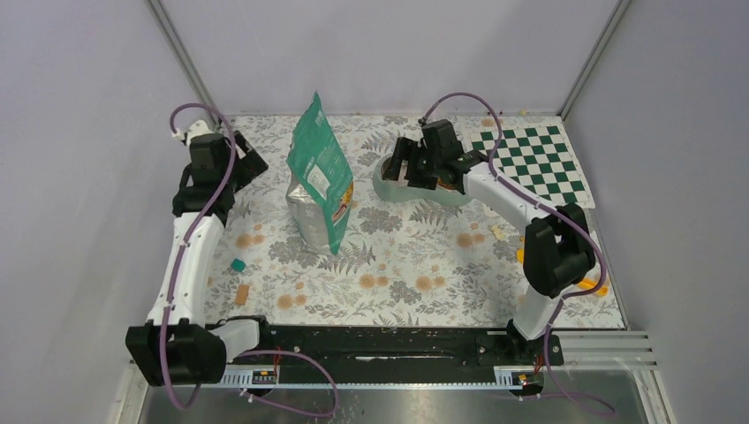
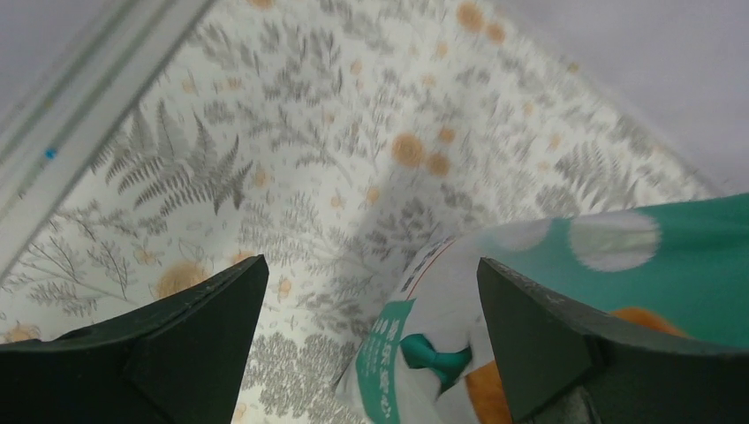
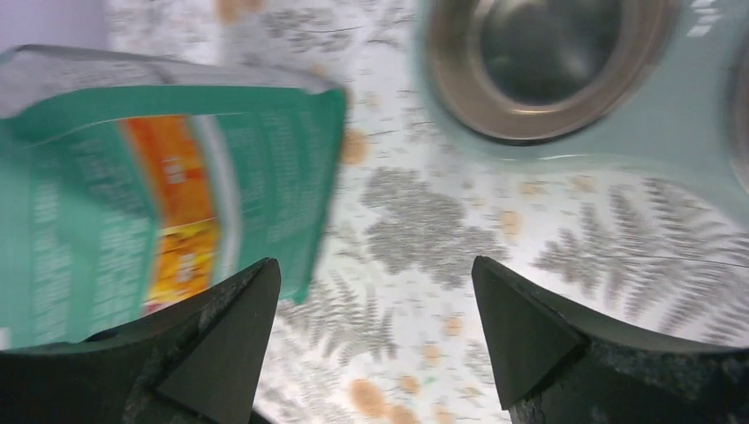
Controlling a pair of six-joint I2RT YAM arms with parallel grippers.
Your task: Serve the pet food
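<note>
Along the left edge of the floral-patterned cloth surface (image 1: 397, 256), the left hand (image 1: 252, 165) sits toward the far-left corner with its two black fingers (image 2: 177, 344) spread wide apart and nothing between them. Its wrist view looks past them at the cloth and the lower part of the bag. Nearer the near-left corner lie a small teal piece (image 1: 237, 264) and a small orange piece (image 1: 243, 291), both too small to identify.

Just right of the left hand, and apart from it in the top view, a teal foil bag with an orange panel (image 1: 320, 172) stands upright, left of the middle of the surface.

Right of the middle, toward the far edge, sits a pale green plastic feeder (image 1: 389, 187) holding a round steel bowl (image 3: 548, 53) whose inside looks shiny. The right hand (image 1: 412, 164) hangs over the feeder's left end, its fingers (image 3: 548, 353) parted wide and holding nothing.

A green-and-white chequered mat (image 1: 530, 163) fills the far-right corner, just beside the feeder. By the right edge near the near-right corner, a yellow-orange item (image 1: 593, 285) shows partly behind the right arm.

Where the brown kibble lies I cannot tell; no view shows it clearly
</note>
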